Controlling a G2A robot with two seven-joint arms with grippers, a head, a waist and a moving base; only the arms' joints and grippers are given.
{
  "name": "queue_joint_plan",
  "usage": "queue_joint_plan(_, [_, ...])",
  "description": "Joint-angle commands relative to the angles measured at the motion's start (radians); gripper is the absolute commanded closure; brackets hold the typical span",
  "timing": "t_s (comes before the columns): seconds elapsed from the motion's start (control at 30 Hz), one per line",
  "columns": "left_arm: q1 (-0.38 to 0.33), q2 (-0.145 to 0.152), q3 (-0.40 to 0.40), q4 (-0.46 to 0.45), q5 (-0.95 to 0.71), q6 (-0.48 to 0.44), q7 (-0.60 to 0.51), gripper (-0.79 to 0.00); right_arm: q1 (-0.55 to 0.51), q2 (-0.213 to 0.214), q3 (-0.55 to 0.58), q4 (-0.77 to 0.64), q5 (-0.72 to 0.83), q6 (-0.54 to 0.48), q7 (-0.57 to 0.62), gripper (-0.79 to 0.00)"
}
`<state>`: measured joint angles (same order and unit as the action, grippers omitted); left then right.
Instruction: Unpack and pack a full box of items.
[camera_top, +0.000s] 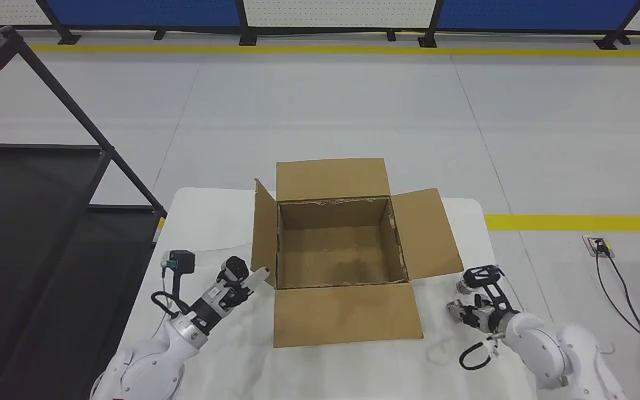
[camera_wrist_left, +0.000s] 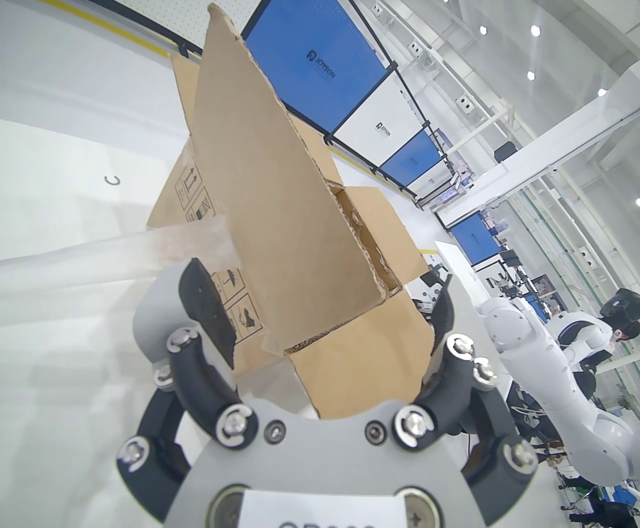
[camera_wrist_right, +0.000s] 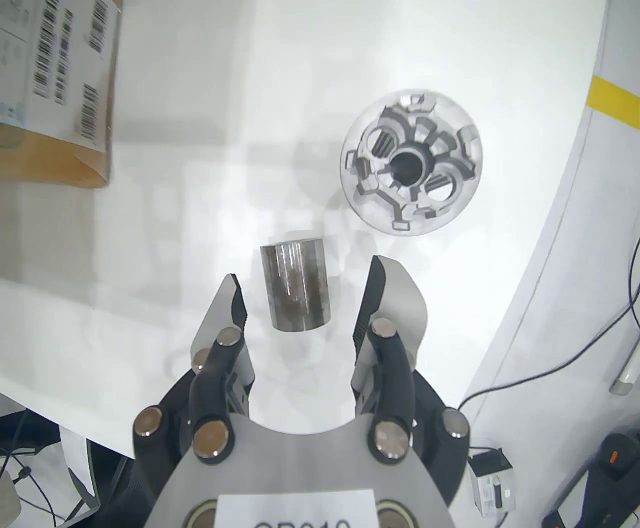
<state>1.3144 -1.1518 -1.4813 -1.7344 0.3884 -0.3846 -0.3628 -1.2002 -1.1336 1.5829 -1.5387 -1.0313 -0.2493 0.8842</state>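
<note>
1. Steel, dull grey and smooth, the cylinder (camera_wrist_right: 296, 286) lies on its side on the white table (camera_top: 210, 220), to the right of the box (camera_top: 335, 222) and apart from it. It sits in the gap of the right gripper (camera_wrist_right: 307, 280), which is spread wider than the cylinder with bare table showing on both sides. That gripper has hold of nothing.
2. Likely trouble: if one pad meets the curved wall first, the cylinder could roll. Smooth metal pinched near one end could also squirt out lengthwise.
3. Its long axis runs along the gap between the fingers, with one flat end toward the wrist and the other away. The curved flanks face the pads.
4. A round cast part (camera_wrist_right: 411, 162) rests flat with its central bore upward, near one fingertip. A careless approach could knock it.
5. The box stands mid-table with its mouth upward and its flaps folded out. Its inside looks empty.
6. The left gripper (camera_wrist_left: 320, 277) is wide open astride the upright left flap (camera_wrist_left: 280, 210), gripping nothing. A clear tape strip (camera_wrist_left: 150, 247) trails from that flap beside one pad. It could stick to the pad, and tugging the flap might drag the light box.
</note>
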Motion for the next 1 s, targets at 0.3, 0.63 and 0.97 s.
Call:
queue_joint_plan(0.3, [0.007,0.002,-0.003,-0.002,0.001,0.0,0.008,-0.785,-0.033,0.009,-0.006,-0.054,0.01,-0.053,-0.028,-0.542])
queue_joint_plan(0.63, [0.01,0.004,-0.007,-0.002,-0.003,-0.006,0.013,-0.785,0.066,0.009,-0.101,0.052,-0.005,-0.067,0.091,-0.372])
queue_joint_plan(0.97, [0.006,0.006,-0.008,0.0,-0.003,-0.008,0.014,-0.785,0.09,0.014,-0.126,0.081,0.009,-0.084,0.107,-0.345])
